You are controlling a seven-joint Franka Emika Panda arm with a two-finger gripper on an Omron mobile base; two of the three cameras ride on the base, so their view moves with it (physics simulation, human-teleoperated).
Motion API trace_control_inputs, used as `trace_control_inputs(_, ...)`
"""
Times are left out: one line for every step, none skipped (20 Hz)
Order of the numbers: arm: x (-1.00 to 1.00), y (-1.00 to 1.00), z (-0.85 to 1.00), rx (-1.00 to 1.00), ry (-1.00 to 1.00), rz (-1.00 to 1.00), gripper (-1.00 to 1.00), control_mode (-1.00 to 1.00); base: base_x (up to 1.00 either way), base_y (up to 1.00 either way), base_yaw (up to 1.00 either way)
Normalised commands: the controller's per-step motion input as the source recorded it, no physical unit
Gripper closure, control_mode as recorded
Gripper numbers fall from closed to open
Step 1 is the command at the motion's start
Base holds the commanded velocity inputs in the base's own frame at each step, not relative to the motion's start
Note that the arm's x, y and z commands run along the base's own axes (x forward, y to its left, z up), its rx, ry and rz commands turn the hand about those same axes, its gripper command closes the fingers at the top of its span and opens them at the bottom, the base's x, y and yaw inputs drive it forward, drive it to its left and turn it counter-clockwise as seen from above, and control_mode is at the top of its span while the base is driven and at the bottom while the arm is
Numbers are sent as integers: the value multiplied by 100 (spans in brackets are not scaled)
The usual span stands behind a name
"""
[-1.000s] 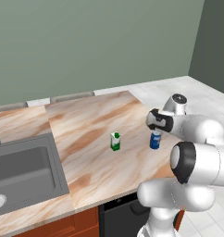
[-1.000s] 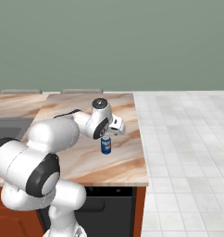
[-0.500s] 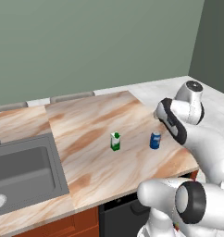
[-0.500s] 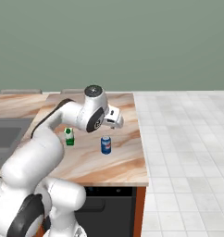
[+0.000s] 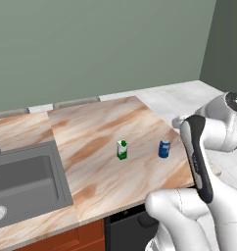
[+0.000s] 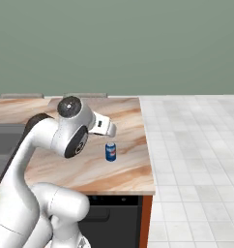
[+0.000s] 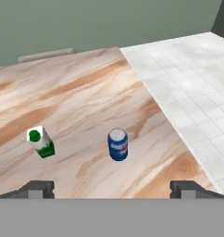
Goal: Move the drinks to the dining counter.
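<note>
Both drinks stand upright on the dining counter (image 5: 98, 125), a beige-brown marble slab. The white carton (image 5: 122, 149) with a green base and top is left of the blue can (image 5: 164, 148). In the hand view the carton (image 7: 40, 141) and the can (image 7: 118, 145) stand apart, ahead of and below my gripper (image 7: 111, 190). My gripper is open, its fingertips (image 7: 37, 189) wide apart with nothing between them. It hangs above the counter's near edge, pulled back from both drinks. In the right base view the can (image 6: 110, 151) shows beside my arm, which hides the carton.
A grey sink (image 5: 22, 179) is set into the counter at the left. The counter's right end (image 6: 147, 145) drops to a pale tiled floor (image 6: 196, 145). A grey-green wall (image 5: 91, 44) backs the counter. A dark appliance front (image 6: 114, 213) sits under the near edge.
My arm has swung up and back toward the base, carrying the open gripper away from the blue can. Both drinks stay where they stood.
</note>
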Motion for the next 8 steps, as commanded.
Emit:
trace_control_inputs(-100, 70, 76, -3, -23, 0, -100, -100, 0, 0, 0)
trace_control_inputs(-100, 68, 78, -6, -22, 0, -100, -100, 0, 0, 0)
trace_control_inputs(-99, 60, 70, -5, -12, 0, -100, -100, 0, 0, 0)
trace_control_inputs(-99, 59, 71, -6, -8, 0, -100, -100, 0, 0, 0)
trace_control_inputs(-99, 58, 71, -6, -4, 0, -100, -100, 0, 0, 0)
trace_control_inputs(-100, 54, 74, -4, -1, 0, -100, -100, 0, 0, 0)
trace_control_inputs(-100, 51, 74, -3, 0, 0, -100, -100, 0, 0, 0)
trace_control_inputs(-100, 46, 76, -2, 0, 0, -100, -100, 0, 0, 0)
